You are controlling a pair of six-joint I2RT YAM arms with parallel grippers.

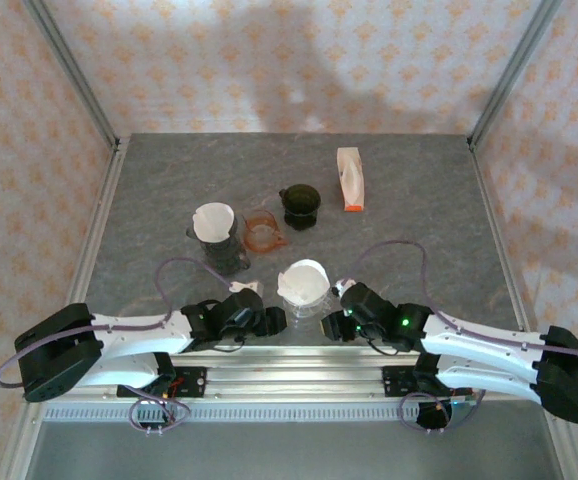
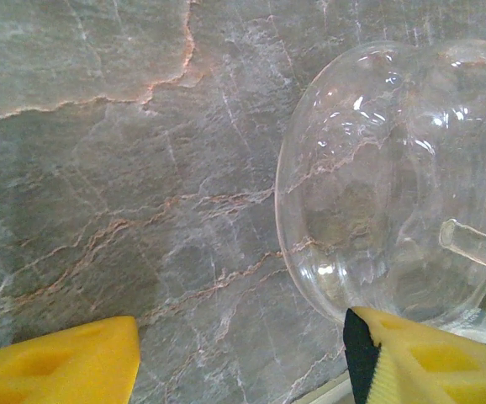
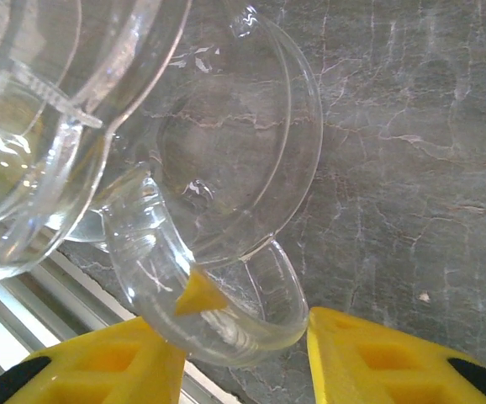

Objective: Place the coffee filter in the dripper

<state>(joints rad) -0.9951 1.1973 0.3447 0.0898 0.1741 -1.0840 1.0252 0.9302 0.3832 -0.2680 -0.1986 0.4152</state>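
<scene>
While left gripper (image 2: 243, 370) stands partly open on nothing, the clear dripper (image 2: 394, 185) sits at the right of that wrist frame, just above the lower-right finger. Right gripper (image 3: 243, 353) straddles the dripper's glass handle (image 3: 226, 311), jaws partly closed; can't tell if the pads actually pinch it. Top view: white coffee filter (image 1: 304, 280) sits in that dripper, lower centre, between both grippers. Further up: second filter (image 1: 214, 221) on a dark glass vessel (image 1: 229, 255), orange dripper (image 1: 264, 232) beside it, dark dripper (image 1: 299, 205), filter pack (image 1: 350, 180) upper right of the table (image 1: 419, 200).
</scene>
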